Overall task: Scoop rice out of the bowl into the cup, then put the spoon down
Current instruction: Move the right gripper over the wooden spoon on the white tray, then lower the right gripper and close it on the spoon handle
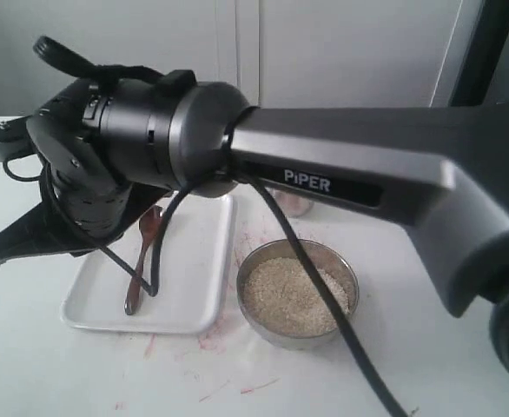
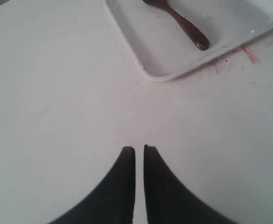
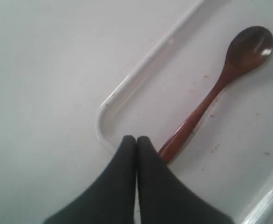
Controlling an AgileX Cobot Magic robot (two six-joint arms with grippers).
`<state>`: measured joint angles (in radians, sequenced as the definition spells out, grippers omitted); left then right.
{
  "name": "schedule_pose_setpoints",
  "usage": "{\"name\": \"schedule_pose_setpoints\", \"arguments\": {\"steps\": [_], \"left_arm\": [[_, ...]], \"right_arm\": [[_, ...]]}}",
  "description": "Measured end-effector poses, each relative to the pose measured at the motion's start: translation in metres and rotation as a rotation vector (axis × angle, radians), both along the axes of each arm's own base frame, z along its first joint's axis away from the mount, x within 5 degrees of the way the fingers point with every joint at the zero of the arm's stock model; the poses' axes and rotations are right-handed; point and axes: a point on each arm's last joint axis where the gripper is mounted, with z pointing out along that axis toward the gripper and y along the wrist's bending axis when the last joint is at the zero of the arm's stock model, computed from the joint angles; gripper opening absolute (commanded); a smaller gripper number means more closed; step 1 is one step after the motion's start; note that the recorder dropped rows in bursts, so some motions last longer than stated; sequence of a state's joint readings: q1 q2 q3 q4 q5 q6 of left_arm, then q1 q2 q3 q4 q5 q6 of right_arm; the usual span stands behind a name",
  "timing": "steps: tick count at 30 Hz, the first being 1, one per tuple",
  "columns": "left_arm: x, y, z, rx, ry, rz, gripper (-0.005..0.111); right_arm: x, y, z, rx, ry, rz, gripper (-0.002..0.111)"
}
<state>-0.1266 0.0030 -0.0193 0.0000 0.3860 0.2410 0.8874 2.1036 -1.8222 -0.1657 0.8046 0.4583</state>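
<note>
Your right gripper [image 3: 136, 138], pinched shut and seemingly empty, hangs over the handle end of the wooden spoon [image 3: 206, 100] lying in the white tray [image 3: 141, 70], so descending unopened would probably shove it aside.

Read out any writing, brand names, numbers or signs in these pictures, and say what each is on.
"PiPER": white letters on the side of the robot arm, exterior view.
Nothing else is readable: the tray, spoon and bowl bear no text, and the red marks on the table are smears.
</note>
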Motion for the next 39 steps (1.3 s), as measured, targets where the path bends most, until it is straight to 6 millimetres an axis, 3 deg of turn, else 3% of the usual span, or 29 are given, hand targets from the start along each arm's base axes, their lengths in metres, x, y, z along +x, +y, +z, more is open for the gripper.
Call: {"name": "schedule_pose_setpoints", "arguments": {"steps": [18,22,29,39], "left_arm": [[0.000,0.000,0.000,0.000,0.000,0.000,0.014],[0.000,0.000,0.000,0.000,0.000,0.000,0.014],[0.000,0.000,0.000,0.000,0.000,0.000,0.014],[0.000,0.000,0.000,0.000,0.000,0.000,0.014]], "right_arm": [[0.030,-0.018,-0.061,-0.023,0.185,-0.314,0.001],[0.030,-0.017,-0.071,-0.022,0.226,-0.316,0.012],[0.030,-0.012,-0.087,0.012,0.288,-0.321,0.044],[0.032,-0.009,-0.086,0.057,0.272,-0.340,0.047]]}}
